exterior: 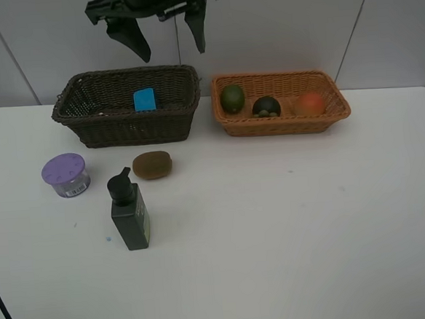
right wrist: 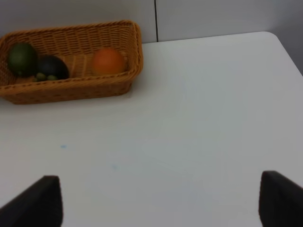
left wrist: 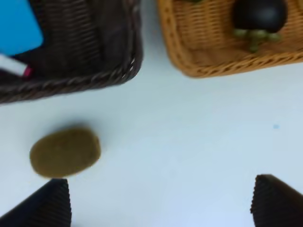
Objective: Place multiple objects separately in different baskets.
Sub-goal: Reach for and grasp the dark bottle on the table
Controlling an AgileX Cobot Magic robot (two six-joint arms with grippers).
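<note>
Right now both hands are wide open and hold nothing. The left hand (left wrist: 161,201) hangs to the right of the kiwi (exterior: 152,164). The right hand (right wrist: 161,201) hangs over the bare surface (exterior: 276,235), to the right of the orange basket (exterior: 283,123).

I think the kiwi is light and a bit soft, and it may roll, so grab it gently across its short middle. It lies just in front of the dark basket (exterior: 123,129). The pump bottle (exterior: 130,216) looks hard and tall and could tip, so hold its body, not the pump. The purple-lidded jar (exterior: 65,175) looks smooth, so hold its sides.

I count two baskets. The orange one holds three fruits: a green fruit (exterior: 232,98), a mangosteen (exterior: 266,106) and an orange fruit (exterior: 311,103). The dark one holds two things: a blue eraser (exterior: 144,99) and a pen (left wrist: 13,65). Three things are on the surface, so that makes eight.
</note>
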